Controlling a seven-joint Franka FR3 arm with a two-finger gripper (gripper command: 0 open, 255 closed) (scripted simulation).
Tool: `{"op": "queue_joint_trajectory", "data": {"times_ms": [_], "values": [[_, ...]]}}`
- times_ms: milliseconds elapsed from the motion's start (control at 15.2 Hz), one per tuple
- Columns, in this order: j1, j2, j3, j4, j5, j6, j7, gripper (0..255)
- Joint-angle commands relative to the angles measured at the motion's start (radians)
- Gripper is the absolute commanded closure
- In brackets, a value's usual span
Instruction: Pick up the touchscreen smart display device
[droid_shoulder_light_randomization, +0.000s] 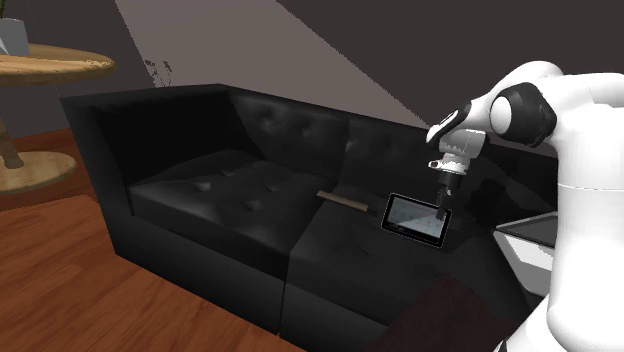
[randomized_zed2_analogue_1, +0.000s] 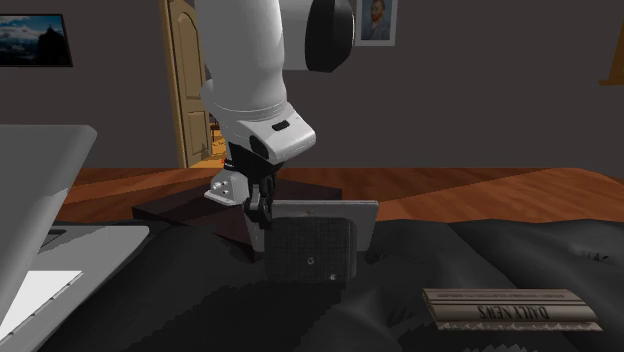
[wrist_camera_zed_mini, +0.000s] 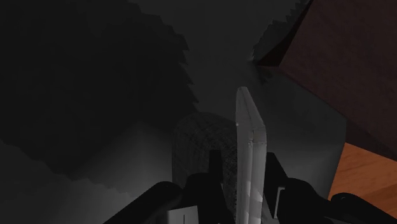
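Floorboards (droid_shoulder_light_randomization: 80, 290) of reddish wood are laid under a black tufted sofa (droid_shoulder_light_randomization: 200, 190), and a round table (droid_shoulder_light_randomization: 50, 65) is placed at the shoulder view's upper left. The smart display (droid_shoulder_light_randomization: 413, 215) is stood on the sofa's seat at that view's centre right, screen showing. Its upper edge is clasped narrowly by the gripper (droid_shoulder_light_randomization: 442, 208). Its textured back, a folded newspaper (randomized_zed2_analogue_1: 510, 308), a door (randomized_zed2_analogue_1: 185, 80) and a portrait (randomized_zed2_analogue_1: 375, 20) are shown in the second exterior view.

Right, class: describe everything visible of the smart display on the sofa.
The smart display is a thin grey panel, its screen dark-framed, on a dark textured rear base. It stands near upright on the black sofa seat. The black pincer clasps the upper edge, a finger on each face.
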Motion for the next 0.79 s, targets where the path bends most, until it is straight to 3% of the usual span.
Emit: {"op": "queue_joint_trajectory", "data": {"times_ms": [0,726], "values": [[0.000,0.001,0.000,-0.001,0.000,0.000,0.000,255],[0.019,-0.064,-0.027,0.032,-0.047,-0.077,0.034,255]]}}
